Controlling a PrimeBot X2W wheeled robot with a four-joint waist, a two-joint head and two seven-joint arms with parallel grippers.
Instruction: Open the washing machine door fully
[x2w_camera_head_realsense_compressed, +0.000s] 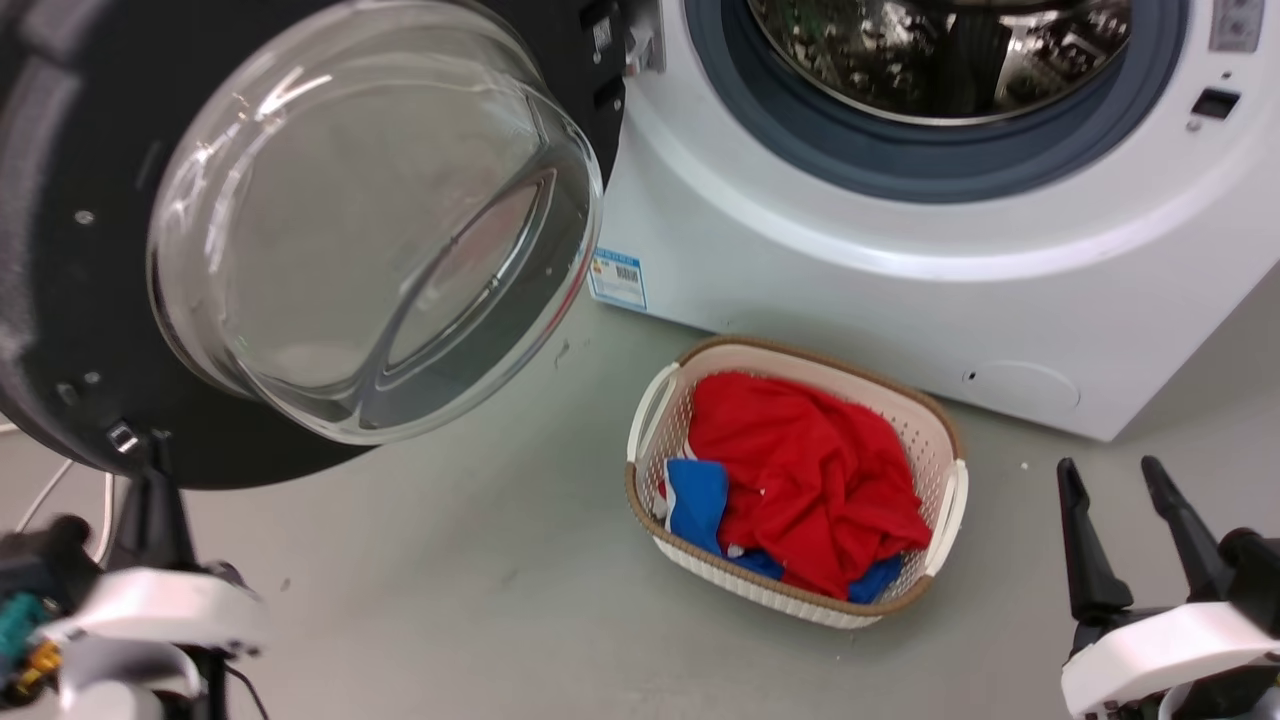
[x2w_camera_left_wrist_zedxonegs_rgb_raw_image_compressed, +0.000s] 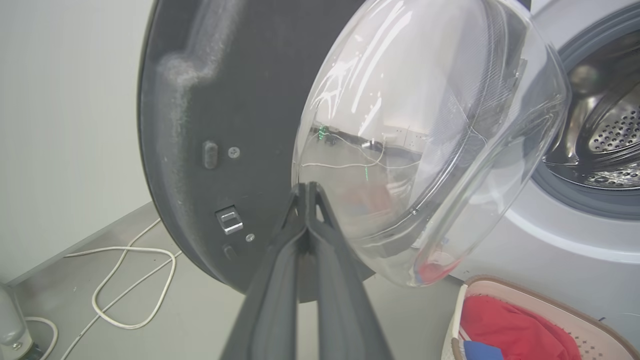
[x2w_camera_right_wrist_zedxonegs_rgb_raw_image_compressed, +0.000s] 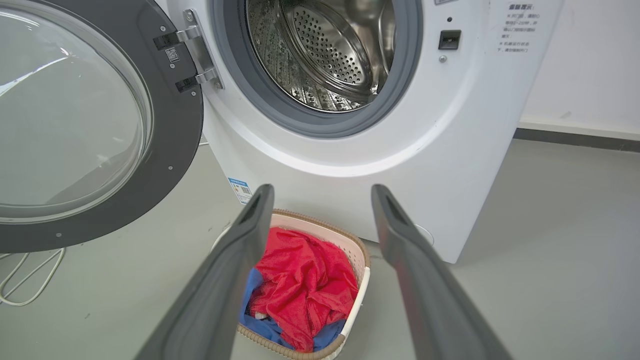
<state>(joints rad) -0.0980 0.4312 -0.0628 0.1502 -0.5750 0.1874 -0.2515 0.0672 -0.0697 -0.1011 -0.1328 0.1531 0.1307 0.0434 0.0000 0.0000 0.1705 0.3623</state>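
Head view: the washing machine door (x2w_camera_head_realsense_compressed: 370, 220) stands swung out and takes up the 10 o'clock quarter, glass bowl toward the camera. The drum (x2w_camera_head_realsense_compressed: 940, 50) lies open at 1 o'clock. A basket (x2w_camera_head_realsense_compressed: 945, 440) sits on the floor (x2w_camera_head_realsense_compressed: 500, 600) at 5 o'clock, with red cloth (x2w_camera_head_realsense_compressed: 800, 460) over blue cloth (x2w_camera_head_realsense_compressed: 695, 495). The left gripper (x2w_camera_head_realsense_compressed: 155, 450) is at 8 o'clock, its dark tip at the door's lower rim; its spread is not readable here. The right gripper (x2w_camera_head_realsense_compressed: 1110, 465) is at 4 o'clock, fingers apart with nothing between them, well apart from the door.

Left wrist view settles the left gripper (x2w_camera_left_wrist_zedxonegs_rgb_raw_image_compressed: 306, 189): fingers pressed together, nothing held, tips before the door (x2w_camera_left_wrist_zedxonegs_rgb_raw_image_compressed: 350, 140) where the black ring meets the glass. Contact: cannot tell. A metal latch (x2w_camera_left_wrist_zedxonegs_rgb_raw_image_compressed: 229, 220) and a white cable (x2w_camera_left_wrist_zedxonegs_rgb_raw_image_compressed: 130, 280) lie toward 8 o'clock.

Right wrist view gives the hinge (x2w_camera_right_wrist_zedxonegs_rgb_raw_image_compressed: 197, 50) at 11 o'clock, joining the door (x2w_camera_right_wrist_zedxonegs_rgb_raw_image_compressed: 75, 120) to the machine front (x2w_camera_right_wrist_zedxonegs_rgb_raw_image_compressed: 350, 160). The right gripper (x2w_camera_right_wrist_zedxonegs_rgb_raw_image_compressed: 322, 190) is spread wide, framing the basket (x2w_camera_right_wrist_zedxonegs_rgb_raw_image_compressed: 362, 250).
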